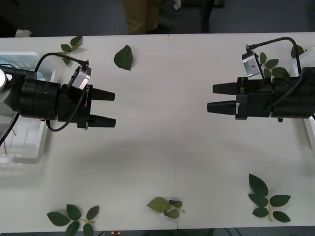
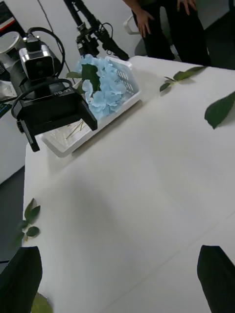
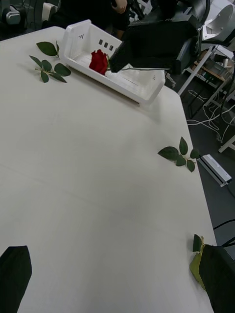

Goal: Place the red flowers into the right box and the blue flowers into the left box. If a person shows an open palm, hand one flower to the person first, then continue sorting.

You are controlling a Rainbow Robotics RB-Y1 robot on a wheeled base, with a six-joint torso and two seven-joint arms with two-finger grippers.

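My left gripper (image 1: 109, 108) hovers open and empty over the left half of the table, pointing toward the middle. Facing it, my right gripper (image 1: 212, 97) is also open and empty. Behind the left arm, the left box (image 1: 22, 150) sits at the table's left edge; in the right wrist view this left box (image 2: 128, 85) holds pale blue flowers (image 2: 105, 90). The right box (image 1: 310, 129) shows as a rim at the right edge. The left wrist view shows the right box (image 3: 78, 36) with a red flower (image 3: 99, 61) lying in it.
Loose green leaves lie around the table: one leaf (image 1: 123, 57) at the back, sprigs at the front left (image 1: 74, 219), front middle (image 1: 165, 205) and front right (image 1: 268, 197). A person (image 1: 140, 17) stands beyond the far edge, with both hands resting on the thighs.
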